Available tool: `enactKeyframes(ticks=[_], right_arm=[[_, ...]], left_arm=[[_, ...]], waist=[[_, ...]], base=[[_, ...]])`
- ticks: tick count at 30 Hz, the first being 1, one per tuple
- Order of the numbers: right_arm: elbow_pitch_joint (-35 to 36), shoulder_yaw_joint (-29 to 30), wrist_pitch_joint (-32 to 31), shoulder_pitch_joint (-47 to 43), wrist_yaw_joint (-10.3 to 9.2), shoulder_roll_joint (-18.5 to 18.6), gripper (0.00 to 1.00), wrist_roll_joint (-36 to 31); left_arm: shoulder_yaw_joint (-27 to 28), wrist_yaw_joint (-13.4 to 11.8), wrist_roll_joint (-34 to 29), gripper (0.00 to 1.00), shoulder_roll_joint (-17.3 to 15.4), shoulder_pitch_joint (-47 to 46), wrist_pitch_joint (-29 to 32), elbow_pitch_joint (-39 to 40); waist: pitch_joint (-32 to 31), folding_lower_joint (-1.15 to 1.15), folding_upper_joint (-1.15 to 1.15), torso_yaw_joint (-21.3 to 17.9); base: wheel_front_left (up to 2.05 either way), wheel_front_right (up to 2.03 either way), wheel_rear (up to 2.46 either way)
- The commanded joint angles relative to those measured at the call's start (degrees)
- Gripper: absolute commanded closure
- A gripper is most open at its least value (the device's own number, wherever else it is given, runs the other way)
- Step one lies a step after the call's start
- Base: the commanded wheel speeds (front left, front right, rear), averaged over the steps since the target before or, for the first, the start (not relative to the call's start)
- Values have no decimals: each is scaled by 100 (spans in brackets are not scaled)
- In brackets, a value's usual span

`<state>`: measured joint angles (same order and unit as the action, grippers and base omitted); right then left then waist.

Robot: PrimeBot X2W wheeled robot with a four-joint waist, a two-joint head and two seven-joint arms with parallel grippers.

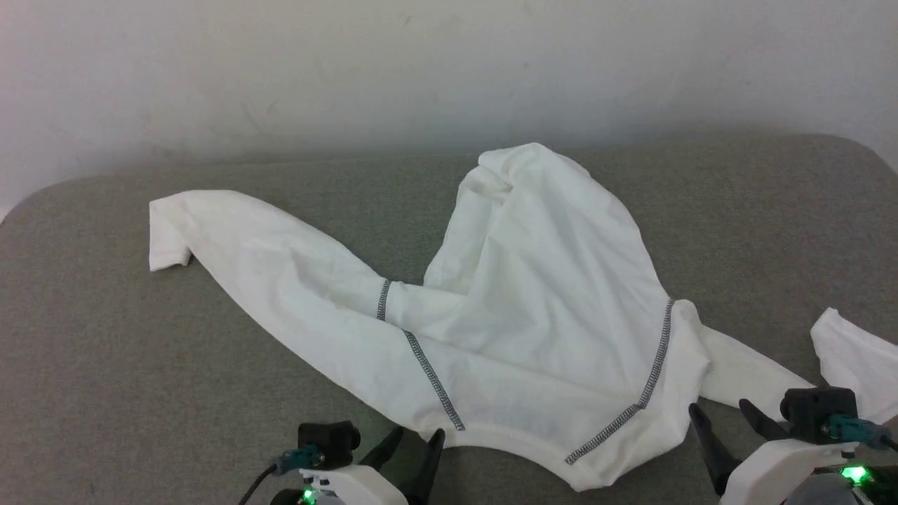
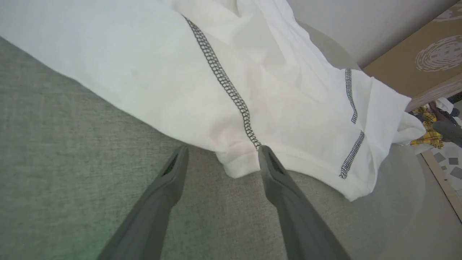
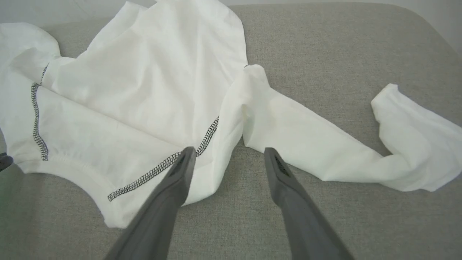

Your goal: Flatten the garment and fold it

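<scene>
We're looking at a bare test room or lab, not a home. A plain white wall [image 1: 421, 70] runs behind with nothing hung on it. The work surface is a table [image 1: 105, 337] covered in grey felt-like cloth with rounded corners, carrying just the garment [image 1: 547, 294]. Off the table's edge, the left wrist view gives us a brown cardboard box [image 2: 415, 61] with a printed swirl, a heap of yellow checked cloth [image 2: 429, 133] beside it, and a pale floor [image 2: 447, 162] with small grey squares.
</scene>
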<state>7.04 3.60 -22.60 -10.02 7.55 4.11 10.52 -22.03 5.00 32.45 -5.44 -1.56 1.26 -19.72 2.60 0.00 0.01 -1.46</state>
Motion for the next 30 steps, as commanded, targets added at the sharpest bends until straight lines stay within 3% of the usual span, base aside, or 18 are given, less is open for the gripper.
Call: enactKeyframes(ticks=[1, 10, 11, 12, 13, 21, 30], right_arm=[[44, -16, 24, -54, -6, 24, 0, 18], [61, -182, 65, -63, -6, 61, 0, 182], [37, -216, 65, -71, -6, 63, 0, 254], [-5, -259, 61, -83, -6, 50, 0, 413], [-49, -307, 43, -105, -6, 34, 0, 605], [-250, -598, -106, -317, -6, 43, 0, 1425], [-1111, -620, -313, -106, -6, -109, 0, 2232]], left_arm=[[14, 42, 14, 0, 8, -108, 5, -70], [65, 75, 212, 0, 73, -515, -93, -652], [37, 96, 237, 4, 81, -550, -105, -712], [7, 120, 259, 39, 86, -577, -137, -762], [-23, 140, 274, 100, 90, -587, -184, -804], [-65, 27, 13, 100, -49, -451, -873, -588], [-247, -129, -55, 100, -56, -119, -781, 166]], waist=[[113, 0, -1, -132], [331, 0, -1, -337], [339, 0, -1, -342], [323, 0, -1, -354], [299, 0, -1, -363], [29, 0, -1, -212], [-53, 0, -1, 206]], base=[[0, 0, 0], [0, 0, 0], [0, 0, 0], [0, 0, 0], [0, 0, 0], [0, 0, 0], [0, 0, 0]])
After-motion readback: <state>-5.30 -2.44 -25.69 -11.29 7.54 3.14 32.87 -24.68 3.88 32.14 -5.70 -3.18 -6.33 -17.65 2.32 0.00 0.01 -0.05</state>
